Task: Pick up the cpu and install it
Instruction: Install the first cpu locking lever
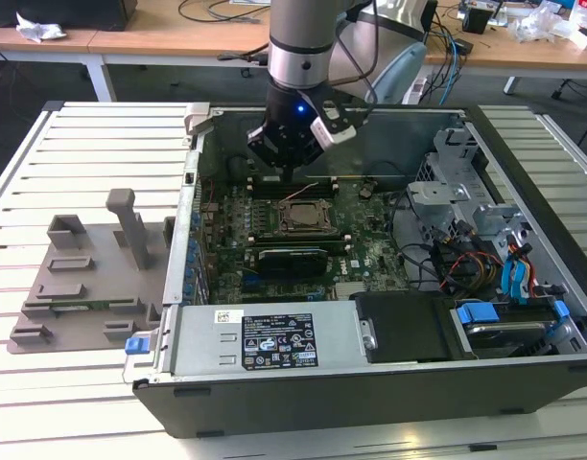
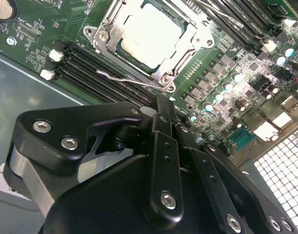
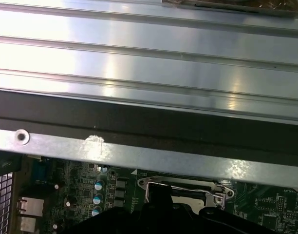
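1. Black gripper [image 2: 161,109] linkages sat closest to the lens in the second wrist view, the fingers drawn together into one narrow tip with nothing between them; a closed, empty tool suits pressing or nudging rather than carrying.

2. Just beyond that tip, toward 12 o'clock in the same view, the cpu [image 2: 150,37] lay flat inside the socket frame [image 2: 106,30], silver top up and sides square with the frame. I judged it already seated, which would explain the empty fingers.

3. A thin wire retention lever [image 2: 127,79] ran along the frame's near edge, between the cpu and the fingertip, so the tip was probably parked there to work that lever.

4. In the exterior view the arm [image 1: 298,43] hung over the open computer case [image 1: 389,369], which lay on its side so the motherboard [image 1: 356,259] faced up for a vertical approach; the gripper [image 1: 289,171] hovered at about 11 o'clock of the socket.

5. Well apart, at 9 o'clock of the case, a grey fixture tray [image 1: 82,287] rested on the slatted table [image 1: 92,153].
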